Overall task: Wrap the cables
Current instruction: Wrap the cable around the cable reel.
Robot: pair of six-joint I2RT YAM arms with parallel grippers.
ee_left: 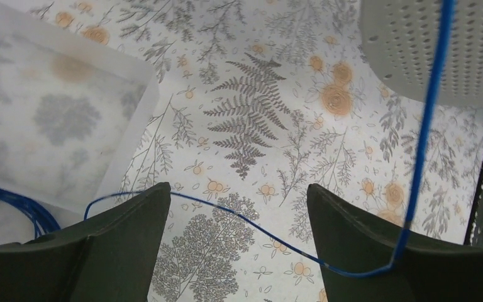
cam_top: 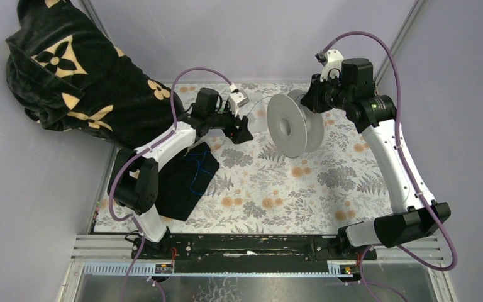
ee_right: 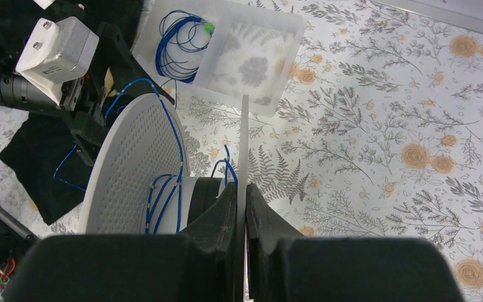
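A: From above first. Pinching anything with the right gripper (cam_top: 307,102)?

B: Pinching the far rim of the grey spool (cam_top: 286,126), standing on edge over the floral table (cam_top: 327,189). Reaching beside it with the left gripper (cam_top: 245,131); not able to tell its opening here. Also seeing blue cable (cam_top: 197,170) on the black cloth (cam_top: 179,189).

A: Left wrist now. Gripping?

B: Not gripping. Opening wide, with blue cable crossing between the fingers (ee_left: 126,239), touching the one on the right, then climbing to the spool.

A: Right wrist?

B: Squeezing fully closed on the thin flange (ee_right: 244,138). Seeing blue cable wound round the core (ee_right: 195,189) and looped inside the clear tray (ee_right: 258,63).
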